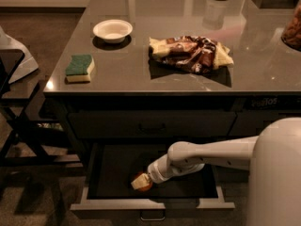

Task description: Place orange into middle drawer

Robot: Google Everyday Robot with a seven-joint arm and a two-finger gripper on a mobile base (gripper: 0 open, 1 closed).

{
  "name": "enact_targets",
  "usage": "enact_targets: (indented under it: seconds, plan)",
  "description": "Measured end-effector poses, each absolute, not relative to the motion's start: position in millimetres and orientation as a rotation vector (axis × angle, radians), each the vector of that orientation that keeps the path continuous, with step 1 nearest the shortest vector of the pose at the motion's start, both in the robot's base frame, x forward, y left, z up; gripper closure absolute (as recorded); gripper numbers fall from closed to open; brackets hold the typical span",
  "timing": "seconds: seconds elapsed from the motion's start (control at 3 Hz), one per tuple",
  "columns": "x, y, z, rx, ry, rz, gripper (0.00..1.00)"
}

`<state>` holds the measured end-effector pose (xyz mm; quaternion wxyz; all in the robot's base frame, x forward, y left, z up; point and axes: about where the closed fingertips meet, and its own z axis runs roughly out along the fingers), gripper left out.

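The middle drawer stands pulled open below the counter, with a dark flat inside and a paler front rim with a small bar handle. The orange is down inside the drawer near its front middle, partly hidden by my fingers. My gripper reaches into the drawer from the right on a white arm and sits on the orange, low by the drawer floor.
On the counter are a white bowl, a green-topped yellow sponge and a crumpled brown and yellow snack bag. A closed drawer front is above the open one. A dark chair stands at the left.
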<state>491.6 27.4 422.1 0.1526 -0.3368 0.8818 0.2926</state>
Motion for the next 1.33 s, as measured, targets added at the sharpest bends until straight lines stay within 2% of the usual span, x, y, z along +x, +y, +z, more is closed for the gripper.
enact_targets:
  seconds: [1.33]
  plan:
    - [507.2, 34.0, 382.6, -0.936, 2.564, 0.804, 1.00]
